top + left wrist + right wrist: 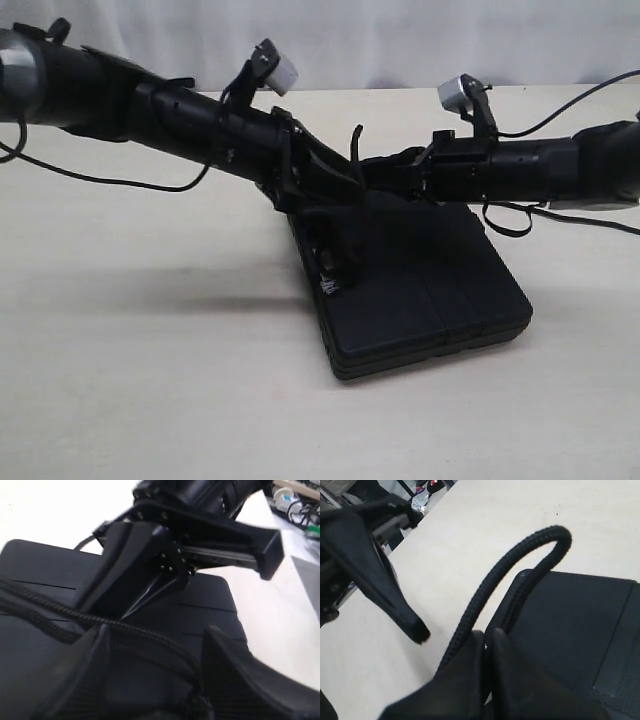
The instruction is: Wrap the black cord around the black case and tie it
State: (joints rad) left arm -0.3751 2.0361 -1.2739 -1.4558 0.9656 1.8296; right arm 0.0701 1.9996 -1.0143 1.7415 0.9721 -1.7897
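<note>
The black cord (547, 532) runs across the lid of the black case (430, 290), which lies flat on the tabletop (150, 380). Your right hand (487, 635) is pinched shut on the cord, and a doubled loop arches out just beyond its fingertips, over the case's edge. Your left hand (156, 632) stands spread apart, holding nothing. Two strands pass crosswise just beneath and between its fingers. The right hand sits close ahead of it. The left hand looks better placed to take those strands.

I am working over a cream table (120, 400); a white curtain (400, 40) is hanging behind it (blurred clutter (295, 502) past one edge).
</note>
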